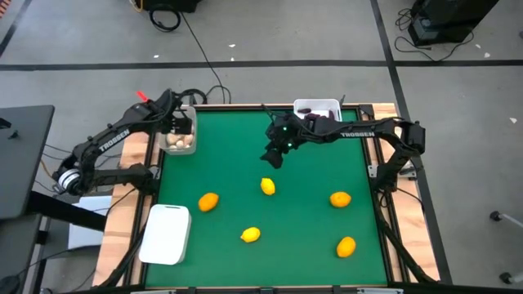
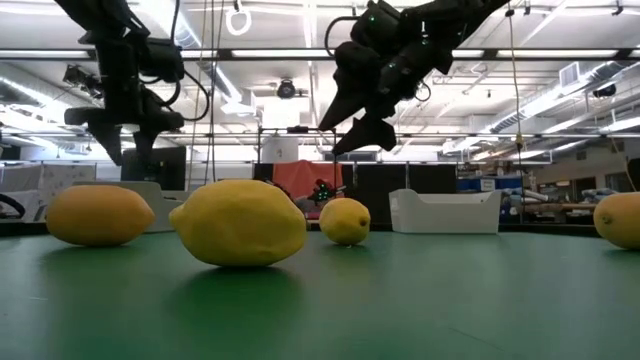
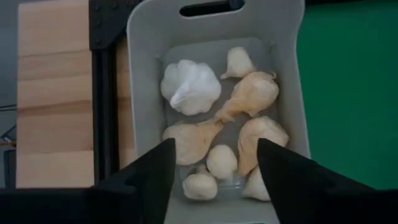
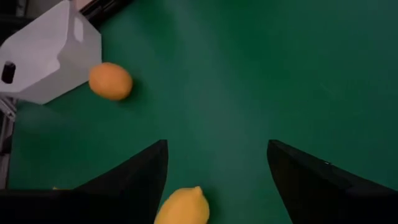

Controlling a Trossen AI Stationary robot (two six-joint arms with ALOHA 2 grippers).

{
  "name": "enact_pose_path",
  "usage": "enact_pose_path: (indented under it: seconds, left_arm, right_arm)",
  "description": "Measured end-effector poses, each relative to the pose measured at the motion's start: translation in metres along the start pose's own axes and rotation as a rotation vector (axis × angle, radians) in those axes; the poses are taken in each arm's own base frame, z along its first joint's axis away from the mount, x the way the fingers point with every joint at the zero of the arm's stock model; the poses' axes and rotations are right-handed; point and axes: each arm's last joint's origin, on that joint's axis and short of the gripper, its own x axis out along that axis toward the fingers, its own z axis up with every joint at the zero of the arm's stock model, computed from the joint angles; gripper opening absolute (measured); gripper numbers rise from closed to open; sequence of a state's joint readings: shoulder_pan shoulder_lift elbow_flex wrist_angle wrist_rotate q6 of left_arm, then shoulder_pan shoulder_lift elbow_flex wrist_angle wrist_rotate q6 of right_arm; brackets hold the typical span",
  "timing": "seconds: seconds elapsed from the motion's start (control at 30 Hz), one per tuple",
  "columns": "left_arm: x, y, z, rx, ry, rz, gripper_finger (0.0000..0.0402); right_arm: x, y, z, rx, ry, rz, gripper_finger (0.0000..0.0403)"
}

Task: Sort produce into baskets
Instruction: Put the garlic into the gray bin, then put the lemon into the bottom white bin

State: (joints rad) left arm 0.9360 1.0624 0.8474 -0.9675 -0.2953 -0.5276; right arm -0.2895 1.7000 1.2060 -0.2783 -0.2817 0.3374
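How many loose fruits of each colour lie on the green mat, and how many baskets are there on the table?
Yellow fruits: 2
Orange fruits: 3
Baskets: 3
Total: 8 things, of which 5 are loose fruits on the mat.
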Motion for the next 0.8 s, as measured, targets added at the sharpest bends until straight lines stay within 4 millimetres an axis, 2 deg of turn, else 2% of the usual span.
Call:
enact_pose_path:
  seconds: [0.17,0.33,0.43,0.6,0.8]
  left_arm:
    - [0.006,-0.005,0.004,0.039,0.01,-0.032,0.0269]
    - [0.0,-0.023,0.008,0.125,-0.058,-0.252,0.0272]
    - [-0.007,-0.043,0.006,0.255,-0.099,-0.416,0.0267]
    - [-0.017,-0.071,-0.011,0.44,-0.103,-0.544,0.0264]
    - [-0.027,-0.092,-0.038,0.585,-0.059,-0.613,0.0264]
  right_arm:
    - [-0.001,-0.004,0.001,-0.019,-0.01,-0.026,0.0284]
    - [-0.001,-0.005,0.001,-0.034,-0.012,-0.059,0.0284]
    - [-0.001,-0.006,0.002,-0.017,-0.041,-0.108,0.0284]
    - [-0.002,-0.007,0.007,0.098,-0.113,-0.153,0.0284]
    - [0.003,0.009,0.004,0.129,-0.129,-0.117,0.0276]
